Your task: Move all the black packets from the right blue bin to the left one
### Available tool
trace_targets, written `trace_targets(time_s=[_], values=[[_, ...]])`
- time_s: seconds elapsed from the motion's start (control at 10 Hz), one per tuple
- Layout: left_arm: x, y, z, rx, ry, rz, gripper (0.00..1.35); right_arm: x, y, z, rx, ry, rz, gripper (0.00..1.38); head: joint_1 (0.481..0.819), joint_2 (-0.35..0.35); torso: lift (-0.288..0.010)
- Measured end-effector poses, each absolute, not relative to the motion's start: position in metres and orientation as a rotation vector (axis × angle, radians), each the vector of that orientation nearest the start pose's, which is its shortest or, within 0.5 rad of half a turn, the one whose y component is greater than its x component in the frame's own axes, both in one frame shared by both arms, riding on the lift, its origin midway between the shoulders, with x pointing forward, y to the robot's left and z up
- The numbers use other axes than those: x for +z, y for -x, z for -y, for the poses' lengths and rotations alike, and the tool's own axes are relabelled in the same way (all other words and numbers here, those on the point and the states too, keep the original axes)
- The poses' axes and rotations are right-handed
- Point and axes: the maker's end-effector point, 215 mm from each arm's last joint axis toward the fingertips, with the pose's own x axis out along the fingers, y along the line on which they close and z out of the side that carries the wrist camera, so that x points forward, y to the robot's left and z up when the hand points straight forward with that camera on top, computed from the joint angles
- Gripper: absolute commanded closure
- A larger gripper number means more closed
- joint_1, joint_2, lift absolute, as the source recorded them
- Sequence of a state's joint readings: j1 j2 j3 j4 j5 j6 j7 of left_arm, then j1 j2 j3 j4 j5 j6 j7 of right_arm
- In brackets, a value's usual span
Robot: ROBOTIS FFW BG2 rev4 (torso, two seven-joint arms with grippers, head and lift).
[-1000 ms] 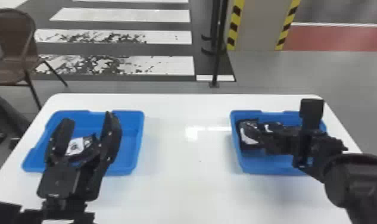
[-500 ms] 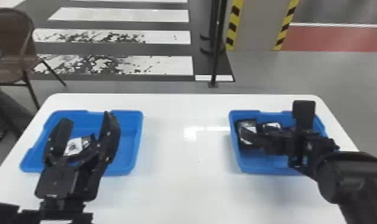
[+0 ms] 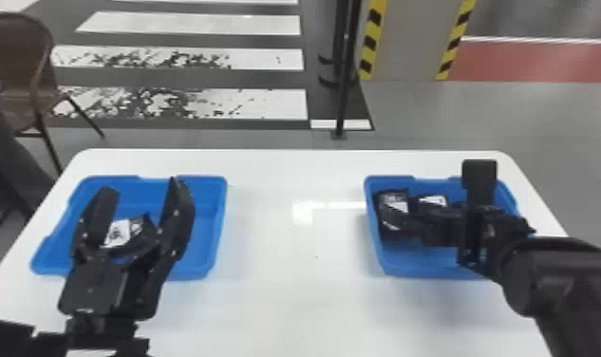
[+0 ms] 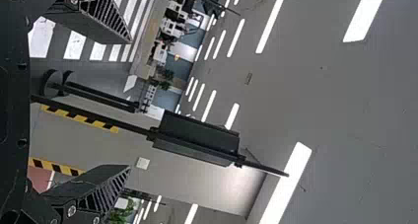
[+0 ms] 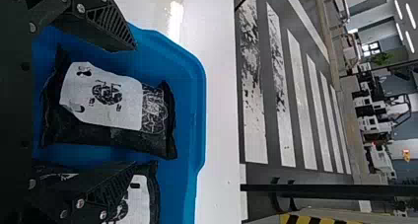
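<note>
My left gripper [image 3: 140, 187] stands open above the left blue bin [image 3: 209, 228], where a black packet with a white label [image 3: 118, 233] lies. In the left wrist view the left gripper [image 4: 130, 103] has nothing between its fingers. My right gripper [image 3: 441, 225] is over the right blue bin [image 3: 394, 268], partly covering the black packets inside, one [image 3: 393, 201] by the left wall and one [image 3: 432, 201] beside it. In the right wrist view the right gripper [image 5: 135, 105] is open around one packet [image 5: 103, 98]; a second packet [image 5: 140, 199] lies partly behind one finger.
Both bins stand on a white table [image 3: 285, 266], with a wide stretch of tabletop between them. Beyond its far edge are a black pole [image 3: 344, 85] and a brown chair [image 3: 19, 61] at the left.
My right gripper has moved a little to the left over the right bin, towards the packet by the left wall. The left gripper has kept its place above the left bin.
</note>
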State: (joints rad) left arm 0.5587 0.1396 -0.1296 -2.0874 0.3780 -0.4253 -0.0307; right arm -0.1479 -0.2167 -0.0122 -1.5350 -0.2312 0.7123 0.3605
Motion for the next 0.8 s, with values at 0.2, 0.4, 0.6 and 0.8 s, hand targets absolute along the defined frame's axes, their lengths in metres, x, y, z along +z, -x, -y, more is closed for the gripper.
trace_targets(time_s=[0.2,0.4,0.6,0.8], values=[[-0.223,-0.408,-0.203,-0.13,0.347,0.342,0.14,-0.464,-0.58,0.233,0.335,-0.121,-0.613,0.21,0.695,-0.033,-0.14],[-0.224,-0.408,-0.202,-0.132,0.345,0.341,0.14,-0.476,-0.58,0.232,0.336,-0.115,-0.648,0.32,0.695,-0.034,-0.14],[-0.224,-0.407,-0.202,-0.132,0.343,0.342,0.14,-0.486,-0.577,0.23,0.338,-0.107,-0.692,0.73,0.695,-0.032,-0.14],[-0.224,-0.407,-0.202,-0.132,0.339,0.343,0.14,-0.492,-0.572,0.233,0.331,-0.098,-0.734,1.05,0.695,-0.034,-0.14]])
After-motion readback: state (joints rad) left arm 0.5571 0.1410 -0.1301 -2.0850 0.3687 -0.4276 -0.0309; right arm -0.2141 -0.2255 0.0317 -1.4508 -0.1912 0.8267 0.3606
